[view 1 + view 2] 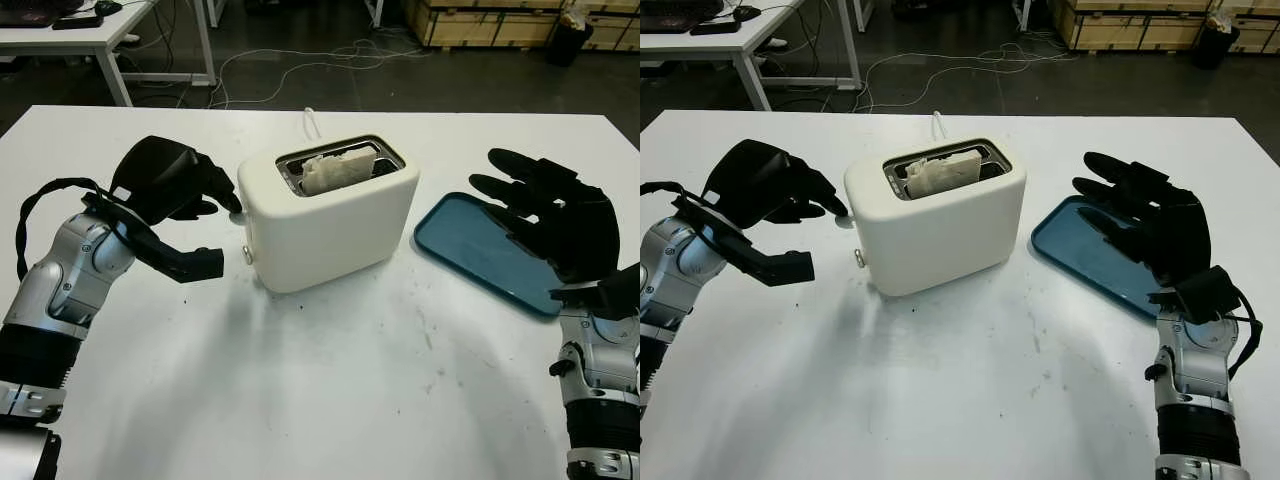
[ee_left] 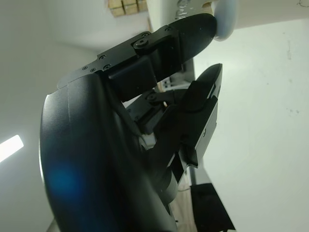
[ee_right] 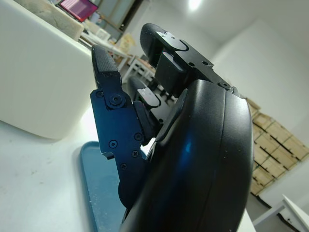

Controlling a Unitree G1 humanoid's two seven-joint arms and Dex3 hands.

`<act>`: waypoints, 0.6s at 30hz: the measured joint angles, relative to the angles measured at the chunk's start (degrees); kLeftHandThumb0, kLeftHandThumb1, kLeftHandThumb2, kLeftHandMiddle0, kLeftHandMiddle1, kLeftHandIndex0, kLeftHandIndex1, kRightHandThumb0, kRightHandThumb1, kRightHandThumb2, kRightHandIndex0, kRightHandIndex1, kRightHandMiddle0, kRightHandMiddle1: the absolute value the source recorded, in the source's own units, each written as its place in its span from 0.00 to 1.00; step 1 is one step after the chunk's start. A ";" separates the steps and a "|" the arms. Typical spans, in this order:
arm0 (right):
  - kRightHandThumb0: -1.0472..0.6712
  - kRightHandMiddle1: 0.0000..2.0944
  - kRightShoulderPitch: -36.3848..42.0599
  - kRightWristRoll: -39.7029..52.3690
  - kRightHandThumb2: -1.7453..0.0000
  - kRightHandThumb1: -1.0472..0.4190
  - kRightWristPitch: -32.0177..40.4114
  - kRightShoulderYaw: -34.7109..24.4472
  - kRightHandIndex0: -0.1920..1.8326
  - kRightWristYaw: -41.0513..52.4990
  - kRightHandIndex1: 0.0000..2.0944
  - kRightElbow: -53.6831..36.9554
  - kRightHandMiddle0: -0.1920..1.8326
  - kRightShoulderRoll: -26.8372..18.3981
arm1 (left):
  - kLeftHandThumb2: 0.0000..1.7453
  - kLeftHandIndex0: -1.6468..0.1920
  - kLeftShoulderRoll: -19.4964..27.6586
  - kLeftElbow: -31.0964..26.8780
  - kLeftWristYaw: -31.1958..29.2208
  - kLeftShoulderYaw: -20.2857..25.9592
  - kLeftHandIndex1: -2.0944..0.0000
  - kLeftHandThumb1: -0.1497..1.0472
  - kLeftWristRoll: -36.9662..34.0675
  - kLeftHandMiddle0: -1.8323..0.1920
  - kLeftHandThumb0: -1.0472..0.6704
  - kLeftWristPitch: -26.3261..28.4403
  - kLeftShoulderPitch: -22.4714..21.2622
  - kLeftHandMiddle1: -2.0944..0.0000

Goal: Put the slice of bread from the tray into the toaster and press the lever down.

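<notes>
Stood at the middle of the white table (image 1: 330, 400): a cream toaster (image 1: 330, 225), taken here as the landmark. Sat in the toaster's top slot, partly sunk and poking a little above the rim: the slice of bread (image 1: 335, 170). Lay on the table just beside the toaster's right end, bare: a blue tray (image 1: 470, 250). Hung above the tray's far-right part, to the right of the toaster and apart from it, open and holding nothing: the right hand (image 1: 545, 215). Reached in at the toaster's left end with fingers curled, one fingertip (image 2: 203, 24) pressed against the small pale lever knob (image 2: 226, 21): the left hand (image 1: 165, 190). High up on the toaster's side the lever sat. Ran off behind the toaster: a white cord (image 1: 312, 122).
</notes>
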 measured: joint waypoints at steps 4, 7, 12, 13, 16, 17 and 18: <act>0.39 0.00 0.27 0.01 1.00 0.12 0.00 -0.19 0.53 -0.02 0.00 -0.47 0.49 0.00 | 0.00 0.12 -0.02 0.75 0.05 -0.25 1.00 0.69 -0.07 0.32 0.64 -0.13 -0.21 0.62; 0.39 0.00 0.33 0.02 1.00 0.12 0.00 -0.26 0.53 -0.02 0.00 -0.70 0.49 0.00 | 0.00 0.11 -0.02 1.46 0.44 -0.53 1.00 0.69 -0.15 0.32 0.63 -0.77 -0.26 0.63; 0.39 0.00 0.37 -0.17 1.00 0.12 0.00 -0.26 0.53 -0.22 0.00 -0.73 0.50 0.00 | 0.00 0.11 -0.12 2.35 0.81 -0.91 0.99 0.70 -0.43 0.31 0.62 -2.08 -0.68 0.63; 0.38 0.00 0.37 -0.27 1.00 0.12 0.00 -0.26 0.53 -0.40 0.00 -0.74 0.50 0.00 | 0.00 0.11 -0.26 2.36 0.81 -0.96 1.00 0.70 -0.44 0.31 0.61 -2.22 -0.70 0.63; 0.38 0.00 0.38 -0.32 1.00 0.12 0.00 -0.26 0.53 -0.63 0.00 -0.74 0.50 0.00 | 0.00 0.11 -0.37 2.37 0.77 -0.96 0.99 0.70 -0.74 0.31 0.61 -2.25 -0.71 0.62; 0.38 0.00 0.38 -0.31 1.00 0.12 0.00 -0.26 0.53 -0.64 0.00 -0.74 0.50 0.00 | 0.00 0.11 -0.39 2.36 0.60 -0.96 0.99 0.70 -1.27 0.31 0.61 -2.26 -0.71 0.62; 0.38 0.00 0.38 -0.32 1.00 0.12 0.00 -0.26 0.53 -0.65 0.00 -0.73 0.50 0.00 | 0.00 0.11 -0.40 2.34 0.34 -0.96 0.99 0.70 -1.61 0.31 0.60 -2.26 -0.71 0.62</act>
